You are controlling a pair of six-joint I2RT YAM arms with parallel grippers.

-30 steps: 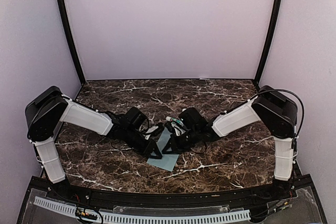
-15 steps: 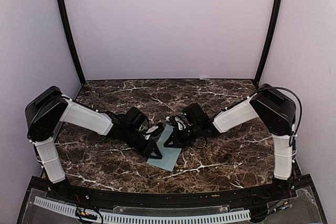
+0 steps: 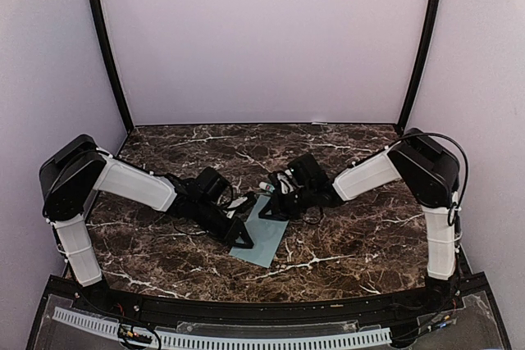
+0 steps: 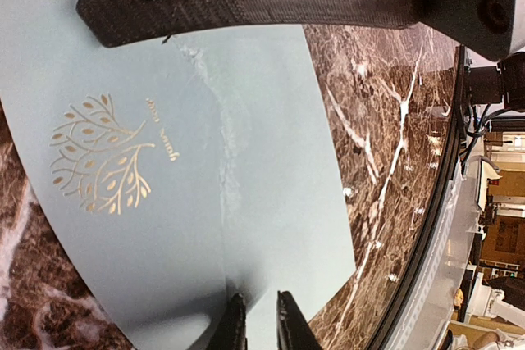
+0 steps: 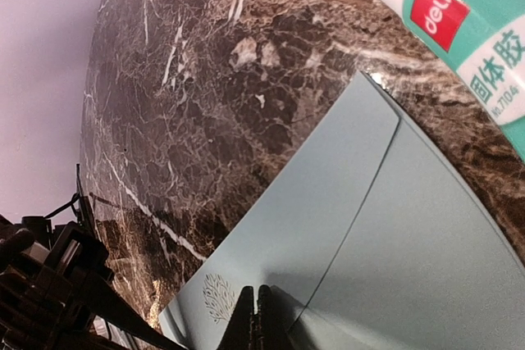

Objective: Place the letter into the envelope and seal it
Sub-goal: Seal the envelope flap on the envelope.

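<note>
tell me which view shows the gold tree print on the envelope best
Left wrist: the gold tree print on the envelope is large and sharp. Right wrist shows it tiny; top external cannot resolve it.

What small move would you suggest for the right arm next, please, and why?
Probably press the shut right gripper down along the envelope's seam. The envelope lies flat and folded closed, the left gripper is down at its edge, and the glue stick lies off it.

Marble table (image 3: 353, 243), envelope (image 3: 264, 241) (pale blue), glue stick (image 5: 459, 30)
</note>
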